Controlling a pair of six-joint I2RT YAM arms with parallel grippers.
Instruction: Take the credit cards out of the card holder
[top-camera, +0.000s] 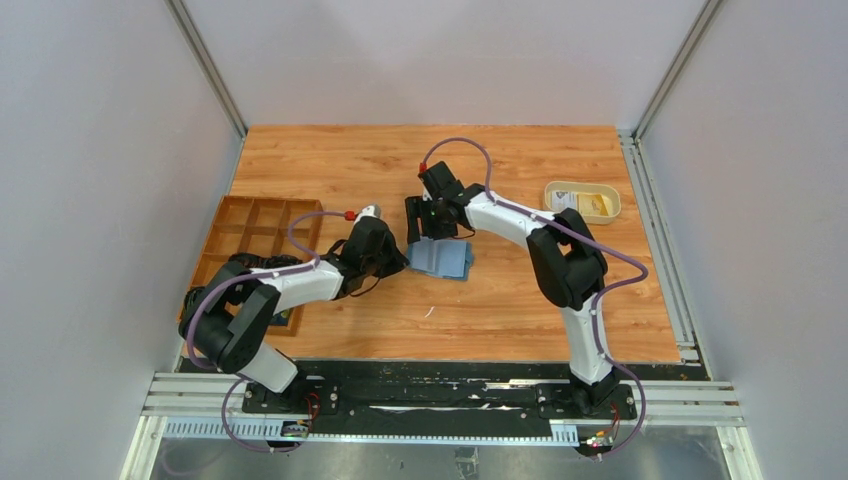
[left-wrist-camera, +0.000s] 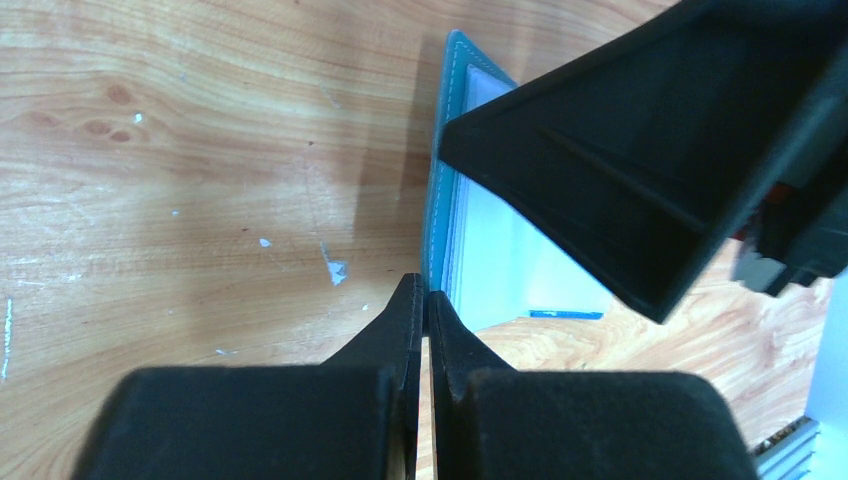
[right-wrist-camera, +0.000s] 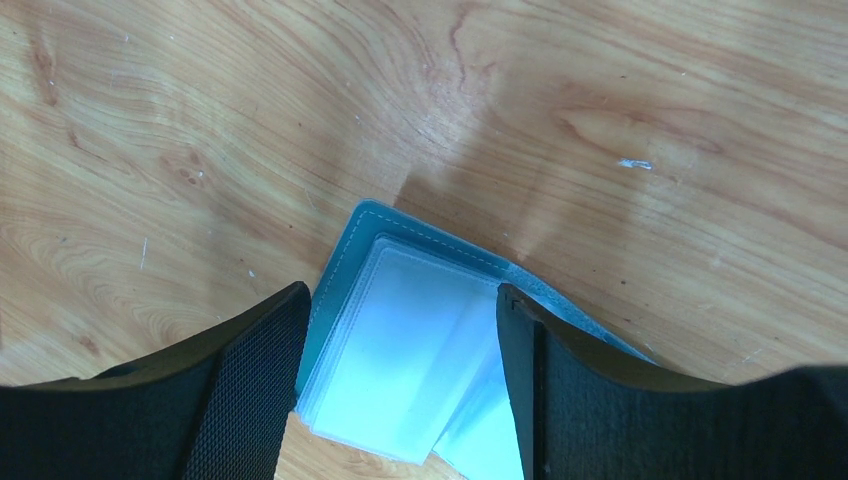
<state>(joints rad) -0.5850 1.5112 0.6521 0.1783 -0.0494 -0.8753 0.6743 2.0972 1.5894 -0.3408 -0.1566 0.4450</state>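
Right wrist view: extraction step in hand, with the card holder (right-wrist-camera: 350, 250) held open above the table (right-wrist-camera: 600, 120).
The right gripper (right-wrist-camera: 400, 295) is spread, its fingers straddling the clear sleeves. The left gripper (left-wrist-camera: 424, 290) is closed, its tips pinching the holder's edge. Credit cards (top-camera: 585, 204), whitish and yellow, are seen in the cream dish (top-camera: 553, 190). Remaining cards cannot be confirmed. Next, the holder should be pinned while any card edge is nipped and drawn out.

Card holder (top-camera: 445, 262) central, tray (top-camera: 250, 200) to its left, dish (top-camera: 582, 184) right-rear.
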